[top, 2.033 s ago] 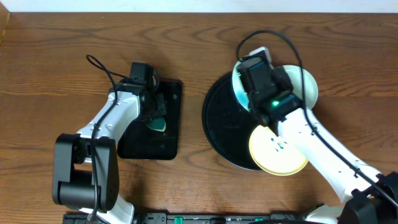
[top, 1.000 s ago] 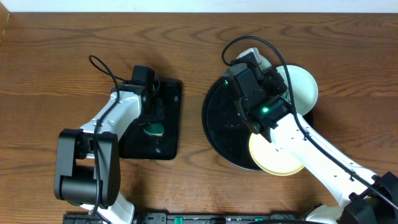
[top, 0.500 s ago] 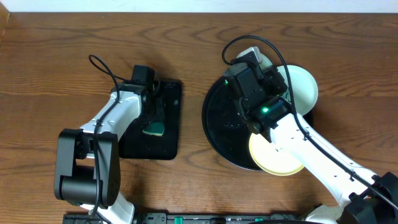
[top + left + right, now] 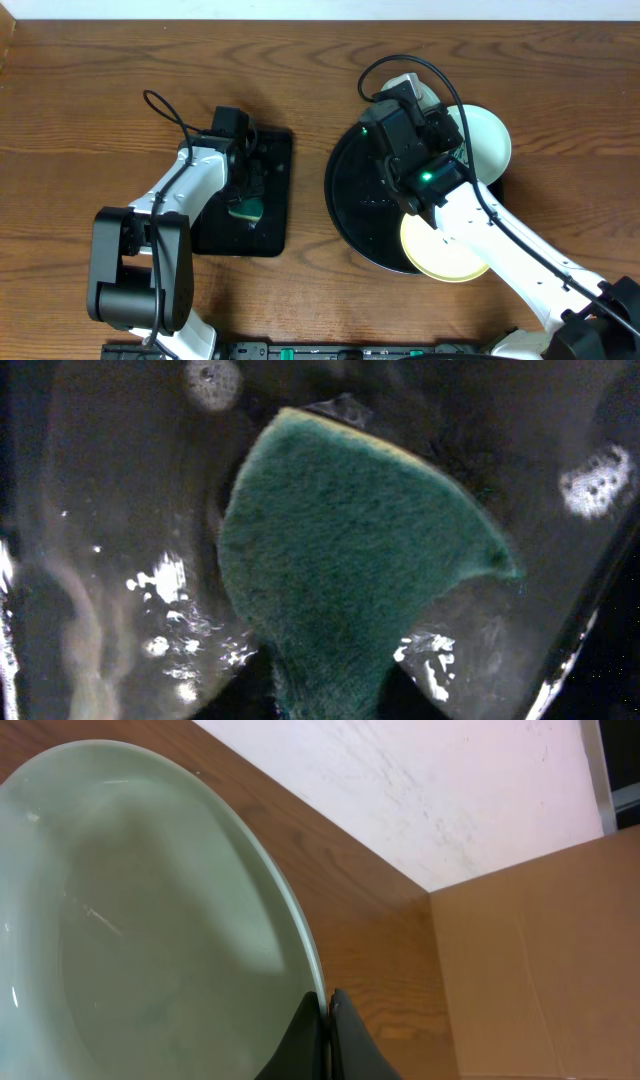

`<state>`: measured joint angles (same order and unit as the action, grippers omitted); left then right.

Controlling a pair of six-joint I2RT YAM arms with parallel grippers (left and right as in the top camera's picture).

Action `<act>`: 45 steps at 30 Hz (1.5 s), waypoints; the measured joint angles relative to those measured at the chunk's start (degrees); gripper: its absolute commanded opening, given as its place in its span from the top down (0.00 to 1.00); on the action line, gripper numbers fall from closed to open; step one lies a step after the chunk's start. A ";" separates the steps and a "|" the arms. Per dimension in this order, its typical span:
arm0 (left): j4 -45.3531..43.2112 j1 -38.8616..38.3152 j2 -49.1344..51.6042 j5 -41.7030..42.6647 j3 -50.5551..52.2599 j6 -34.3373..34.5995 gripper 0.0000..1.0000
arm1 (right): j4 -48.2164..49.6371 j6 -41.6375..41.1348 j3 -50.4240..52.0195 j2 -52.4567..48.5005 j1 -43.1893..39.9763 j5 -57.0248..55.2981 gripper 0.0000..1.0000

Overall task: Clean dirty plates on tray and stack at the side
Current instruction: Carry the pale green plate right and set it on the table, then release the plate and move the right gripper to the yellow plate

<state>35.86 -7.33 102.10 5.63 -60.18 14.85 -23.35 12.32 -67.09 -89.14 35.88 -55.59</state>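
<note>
A green sponge with a thin yellow backing lies in wet suds. My left gripper is closing on its narrow near end, low over the small rectangular tray. In the right wrist view my right gripper is shut on the rim of a pale blue-white plate, which is tilted. Overhead, that pale plate shows beyond the right gripper, at the round black tray's far edge. A pale yellow plate rests on the tray's near right rim, partly under my right arm.
Soap bubbles and water film cover the rectangular tray's floor. A cardboard box stands beyond the table by the pale wall. Brown wood tabletop stretches left of both trays.
My right arm stayed over the round tray with the pale plate and has risen slightly. My left gripper shifted the sponge slightly nearer within the rectangular tray.
</note>
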 measured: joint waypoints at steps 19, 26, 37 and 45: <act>-0.76 0.02 0.00 -0.11 0.33 0.31 0.44 | -10.05 -25.75 -0.15 0.00 -25.73 26.82 0.99; -0.76 0.00 0.00 -0.04 0.39 0.15 0.93 | -10.29 -32.46 -0.15 0.00 -42.66 43.10 0.99; -0.79 0.02 0.00 -0.11 0.44 0.15 0.89 | -15.19 -36.02 -0.17 0.00 -60.83 51.12 0.99; -0.79 0.02 0.00 -0.11 0.44 0.15 0.92 | -17.51 -37.35 -0.17 0.00 -67.45 48.24 0.99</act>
<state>35.07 -7.31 102.10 5.52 -59.75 15.00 -40.86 -25.04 -67.26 -89.14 -31.57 -7.35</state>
